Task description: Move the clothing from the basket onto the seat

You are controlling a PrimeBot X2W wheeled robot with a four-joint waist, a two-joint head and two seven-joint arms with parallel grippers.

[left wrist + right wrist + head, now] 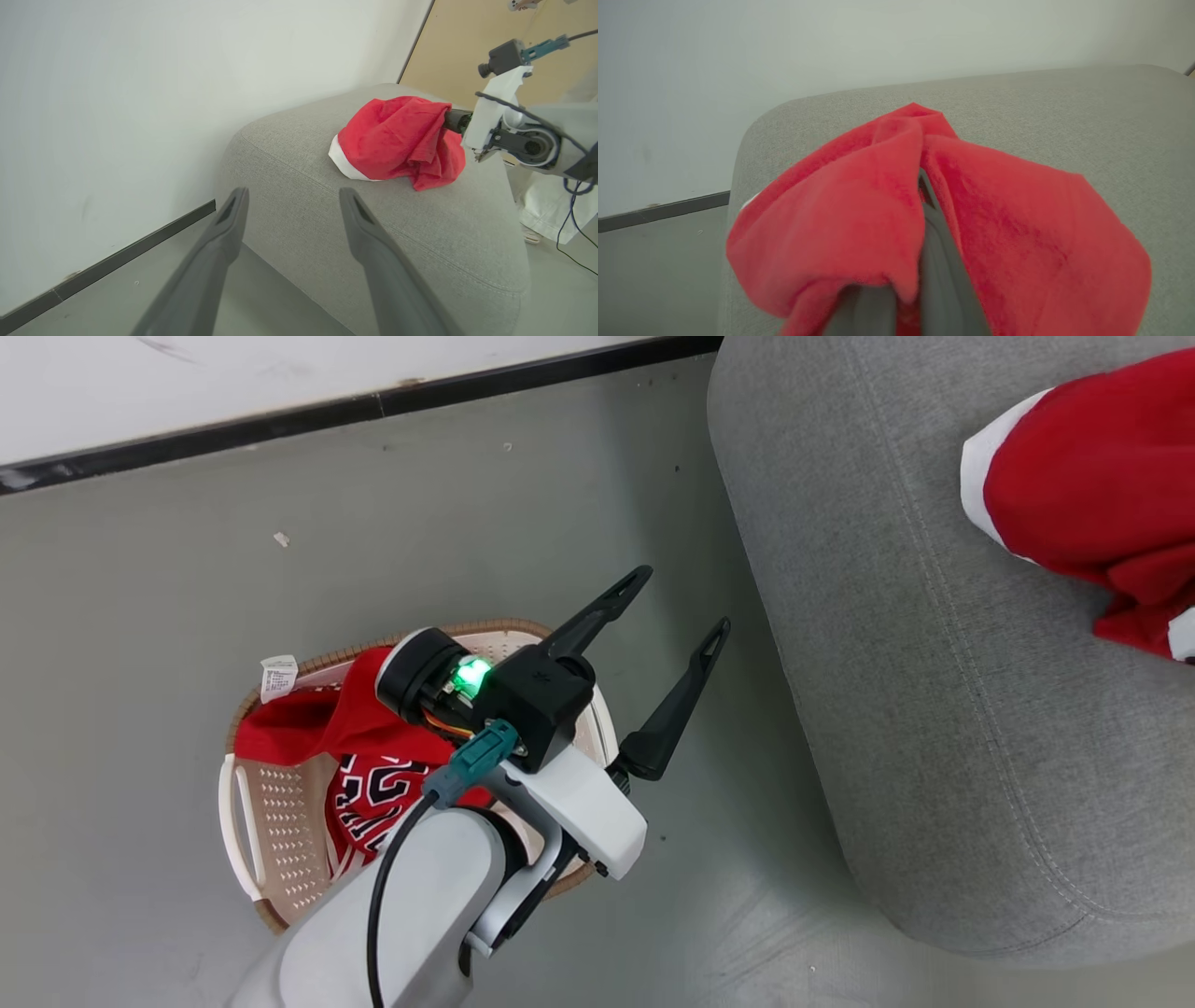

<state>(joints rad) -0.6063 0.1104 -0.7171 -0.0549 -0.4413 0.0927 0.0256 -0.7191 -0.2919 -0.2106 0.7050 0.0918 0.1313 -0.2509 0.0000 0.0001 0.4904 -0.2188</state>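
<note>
Two red pieces, one in the container and one already out. Head view, left to right:

Basket point(280, 807) stands upright on the floor point(140, 616) at 8 o'clock in the frame. It has cream perforated walls, a brown woven rim and a white handle point(233, 812) on its 9 o'clock side. Contents: one red jersey point(373, 779), crumpled, black numerals with white outline facing up. The fabric spills over the rim at 10 o'clock, where a white care label point(278, 677) lies on the rim. The left forearm point(411, 905) covers the basket's 4 o'clock part, so I can't tell what lies under there.

Left end effector point(680, 604) hangs above the floor just off the basket's 2 o'clock edge. Its fingers are spread wide and empty, pointing toward 1 o'clock.

Seat point(887, 709) takes the 3 o'clock side: grey fabric, stitched seam, rounded corner toward the basket, with a strip of bare floor between the two. The red garment point(1092, 495) with white trim lies bunched on the seat top at 2 o'clock, cut off by the frame's right edge.

Right end effector point(924, 186), right wrist view: fingers pressed together, clamped on that red garment. The fabric is pinched at the tips and drapes down both sides, over the seat top. In the left wrist view the right arm point(514, 135) comes in from 3 o'clock, its fingers buried in the heap's 3 o'clock side.

Behind are a white wall point(187, 373) and black skirting point(373, 406).
</note>
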